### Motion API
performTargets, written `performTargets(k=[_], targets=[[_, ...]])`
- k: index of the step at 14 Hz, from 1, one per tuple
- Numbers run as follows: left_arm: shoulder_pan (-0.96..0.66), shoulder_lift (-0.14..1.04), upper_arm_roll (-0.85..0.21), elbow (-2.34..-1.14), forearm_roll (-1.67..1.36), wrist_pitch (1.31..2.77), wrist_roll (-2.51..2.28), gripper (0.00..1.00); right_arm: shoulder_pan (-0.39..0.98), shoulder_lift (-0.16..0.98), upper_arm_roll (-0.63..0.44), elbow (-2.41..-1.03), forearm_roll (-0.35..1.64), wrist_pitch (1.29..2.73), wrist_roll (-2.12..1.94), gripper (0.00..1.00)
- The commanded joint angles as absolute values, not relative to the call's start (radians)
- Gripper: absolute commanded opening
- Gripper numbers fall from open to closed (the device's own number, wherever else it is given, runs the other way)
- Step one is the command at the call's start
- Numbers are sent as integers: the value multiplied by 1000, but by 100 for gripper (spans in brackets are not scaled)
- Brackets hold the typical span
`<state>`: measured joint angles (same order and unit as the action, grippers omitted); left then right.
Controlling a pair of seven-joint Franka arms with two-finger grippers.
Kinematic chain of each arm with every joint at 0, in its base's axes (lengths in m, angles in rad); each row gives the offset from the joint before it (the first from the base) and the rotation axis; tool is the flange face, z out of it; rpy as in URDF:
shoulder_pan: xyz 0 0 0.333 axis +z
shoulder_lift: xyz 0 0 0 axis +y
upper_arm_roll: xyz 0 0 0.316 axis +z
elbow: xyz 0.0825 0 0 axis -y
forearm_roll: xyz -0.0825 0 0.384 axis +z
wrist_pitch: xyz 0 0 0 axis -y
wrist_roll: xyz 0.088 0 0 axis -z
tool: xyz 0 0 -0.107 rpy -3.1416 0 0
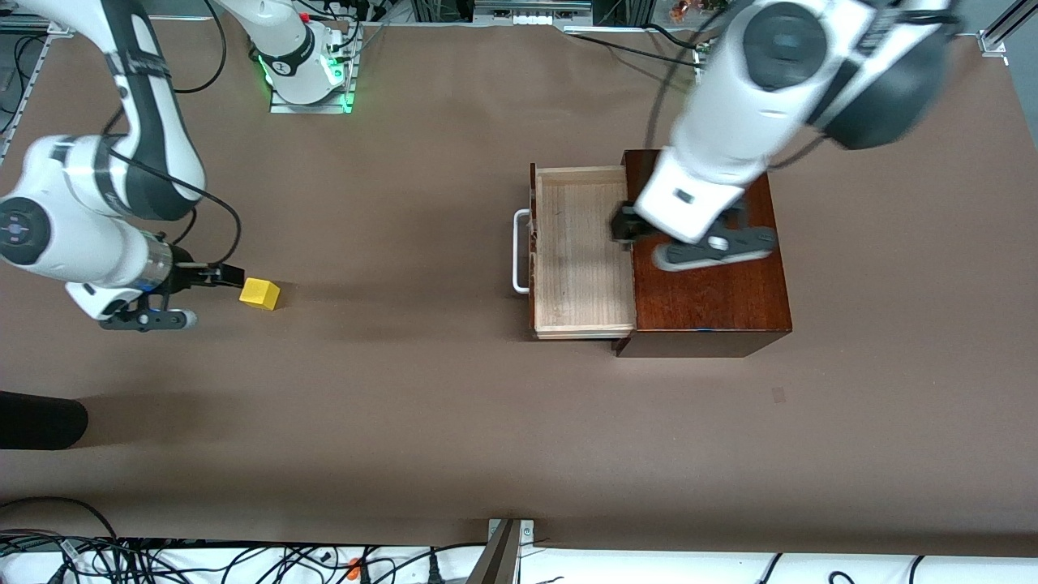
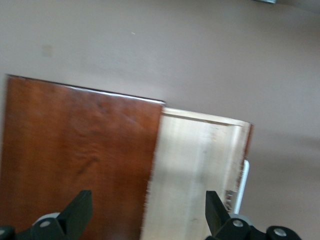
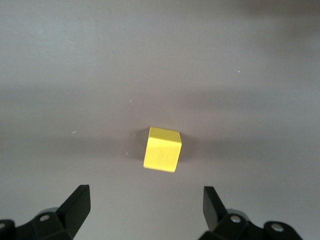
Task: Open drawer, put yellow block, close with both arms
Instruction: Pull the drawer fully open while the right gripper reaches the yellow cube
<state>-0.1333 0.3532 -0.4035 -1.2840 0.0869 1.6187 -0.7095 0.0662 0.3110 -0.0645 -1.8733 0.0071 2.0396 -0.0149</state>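
The drawer (image 1: pixel 580 251) stands pulled out of the dark reddish-brown box (image 1: pixel 714 300), its pale tray empty and its white handle (image 1: pixel 519 251) pointing toward the right arm's end of the table. My left gripper (image 1: pixel 623 225) hangs open over the line where the box top (image 2: pixel 75 150) meets the drawer tray (image 2: pixel 195 170), with nothing between its fingers (image 2: pixel 80 212). The yellow block (image 1: pixel 259 294) lies on the bare table near the right arm's end. My right gripper (image 1: pixel 231 276) is open well above the table, and the block (image 3: pixel 162 149) lies a little ahead of the open fingers (image 3: pixel 77 205), untouched.
A black object (image 1: pixel 40 420) rests on the table nearer the front camera than the right gripper. Cables (image 1: pixel 243 560) run along the front edge. The right arm's base (image 1: pixel 308 73) stands at the back. Brown table surface (image 1: pixel 405 243) stretches between block and drawer.
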Motion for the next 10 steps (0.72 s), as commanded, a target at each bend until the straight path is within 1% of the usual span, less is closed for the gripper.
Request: performTargets(k=[1, 3, 5, 8, 9, 10], targets=[[-165, 266, -243, -1333, -4, 1586, -568, 100, 63, 323, -64, -1962, -9, 2166, -20, 100], [-172, 241, -174, -1335, -17, 1516, -426, 100, 61, 334, -66, -1991, -9, 2201, -20, 100], [-172, 200, -103, -1368, -17, 1493, -312, 100, 60, 336, -72, -2038, -9, 2259, -20, 100], [-166, 91, -10, -1481, -18, 1480, -133, 100, 58, 328, -83, -2178, -8, 2460, -20, 100], [-166, 57, 20, -1517, -18, 1480, -79, 100, 57, 333, -84, -2210, -8, 2514, -20, 100], [-166, 32, 43, -1543, -18, 1480, -43, 100, 57, 334, -89, -2224, -8, 2532, -20, 100]])
